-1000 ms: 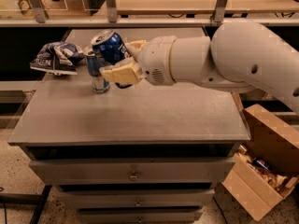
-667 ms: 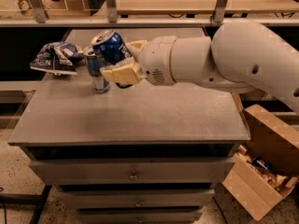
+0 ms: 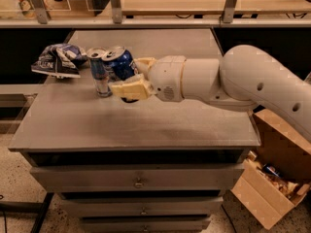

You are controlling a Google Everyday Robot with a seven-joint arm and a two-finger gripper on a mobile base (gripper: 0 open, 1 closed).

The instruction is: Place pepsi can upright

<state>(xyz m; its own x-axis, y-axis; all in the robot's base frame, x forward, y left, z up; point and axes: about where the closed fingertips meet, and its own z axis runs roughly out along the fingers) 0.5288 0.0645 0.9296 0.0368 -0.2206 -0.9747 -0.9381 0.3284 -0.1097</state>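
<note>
Gripper (image 3: 128, 75) over the back-left part of the tabletop (image 3: 146, 125), at the end of the white arm (image 3: 243, 76) that reaches in from the right side of the view.

Fingers (image 3: 131, 89): cream-coloured, closed in on the pepsi can (image 3: 121, 63) and parted only by the width of the can. One finger lies low and in front, under the can's side; the other shows behind it on the right, near the wrist housing (image 3: 167, 79). Nothing else is in the grip.

Pepsi can: dark blue, held between the fingers and tilted, with its silver top leaning up and to the left. It is not upright. Its lower end shows just below the front finger. The can seems to be raised off the surface, though contact cannot be ruled out from this angle.

Slim can (image 3: 98, 73): blue and silver, standing upright on the tabletop just left of the pepsi can. The two overlap in the view; cannot tell whether they touch. The tip of the front finger ends just beside its lower half.

Snack bag (image 3: 58, 59): crumpled, blue and white, lying on the tabletop's back-left corner, left of the slim can and apart from the gripper.

Below the tabletop: grey drawers (image 3: 138, 178) with small handles. On the floor at right: an open cardboard box (image 3: 265, 203).
</note>
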